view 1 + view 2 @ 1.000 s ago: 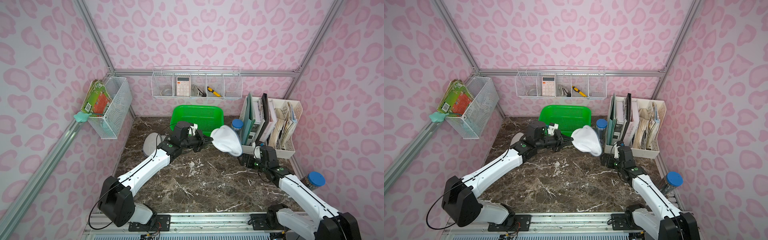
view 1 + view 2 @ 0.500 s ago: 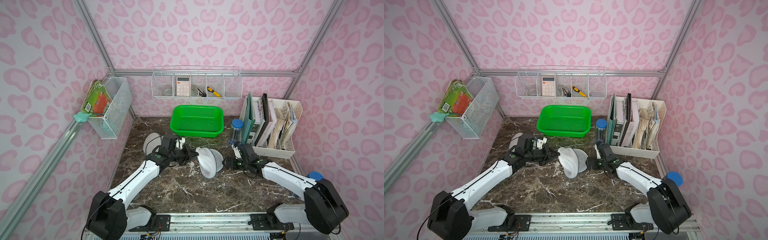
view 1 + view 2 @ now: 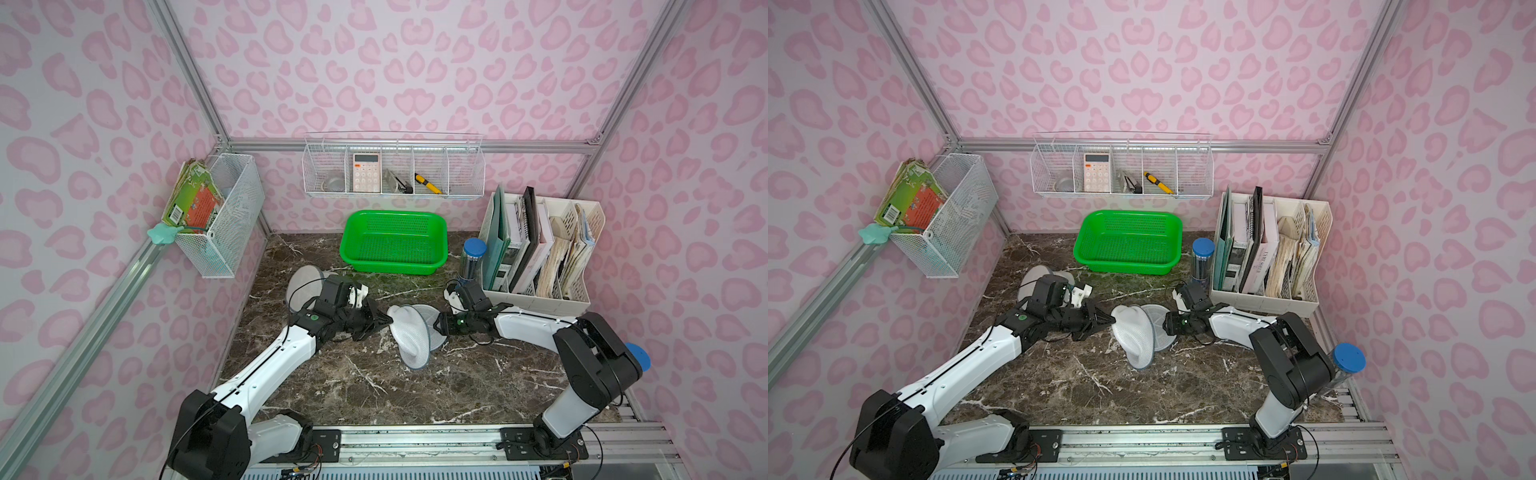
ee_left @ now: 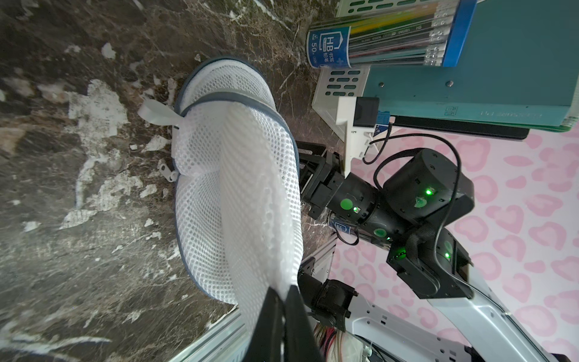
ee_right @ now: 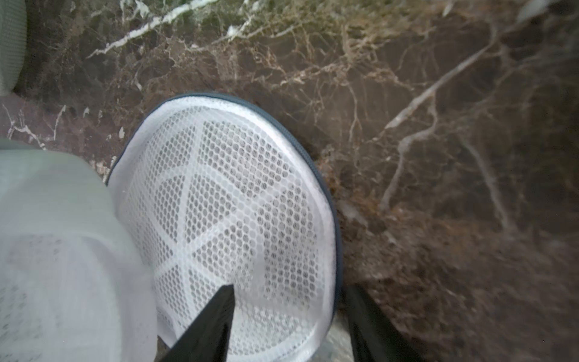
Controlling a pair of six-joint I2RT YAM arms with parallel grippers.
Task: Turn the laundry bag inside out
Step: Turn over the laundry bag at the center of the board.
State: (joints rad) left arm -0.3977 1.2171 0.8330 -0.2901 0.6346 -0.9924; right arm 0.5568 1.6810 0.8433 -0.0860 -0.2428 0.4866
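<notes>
Two robot arms meet over a mesh pouch: the left gripper [image 4: 283, 297] is pinched tight on a small fold of white netting at one end of the laundry bag [image 3: 409, 336], while the right gripper [image 5: 291, 291] stands part open, one finger [image 5: 216, 316] lying across the bag's round mesh panel and the other just past its dark-piped rim, clamping nothing. The bag sits between the two near the middle of the tabletop [image 3: 374, 395], stretched from the left pinch, with its lower end apparently resting on the marble (its zip pull and a white tab show in the left wrist view). Behind the right arm, toward the right rear corner, stand a pencil tube [image 3: 471, 257] and a file organiser [image 3: 540, 257]; a green basket [image 3: 395, 241] sits at the rear edge. From where I stand, the turning looks barely begun, and the risks lie in the grip: jaws closing on the very edge of the stiff rim could slide off, a bite through both layers would lock the bag against turning, and a hard pull from the right could tear the thin fold out of the left pinch or swing the wrist into the pencil tube close behind it.
</notes>
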